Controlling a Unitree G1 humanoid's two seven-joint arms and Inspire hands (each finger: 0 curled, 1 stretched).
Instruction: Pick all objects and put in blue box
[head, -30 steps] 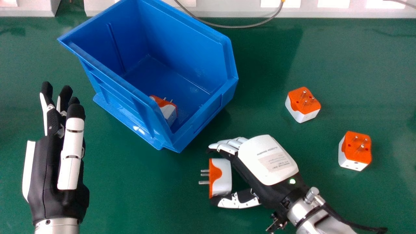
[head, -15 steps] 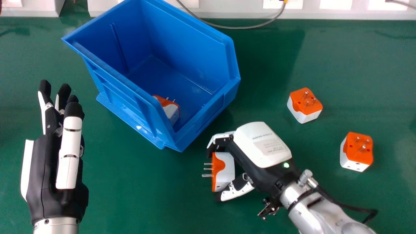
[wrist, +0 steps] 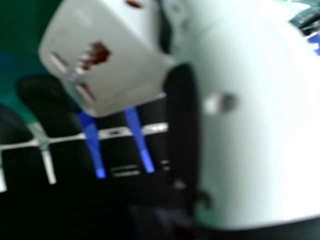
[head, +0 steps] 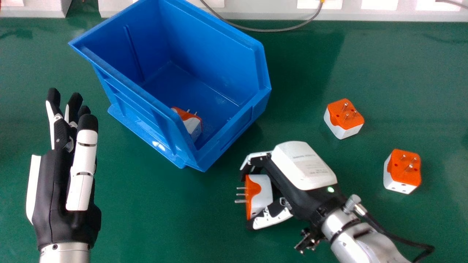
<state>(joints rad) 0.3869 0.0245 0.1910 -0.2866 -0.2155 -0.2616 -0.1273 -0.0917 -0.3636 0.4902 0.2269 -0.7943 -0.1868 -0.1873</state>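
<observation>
Smooth green tabletop point(head: 164, 219) carries the ribbed blue box point(head: 226, 58), its far rim cut off, its near-left wall partly hiding an orange-and-white adapter point(head: 193, 125). The right robot hand point(head: 303, 168) is clamped on the held adapter point(head: 263, 195), blurred in the right hand view. At left, the left robot hand point(head: 62, 193) has fingers extended. Rightward, pins up: a far adapter point(head: 342, 128), a near adapter point(head: 404, 171).

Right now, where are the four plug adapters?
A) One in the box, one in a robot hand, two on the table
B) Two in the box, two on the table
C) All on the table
A: one adapter is in the blue box, the right robot hand grips a second, a third and fourth are on the table.
</observation>
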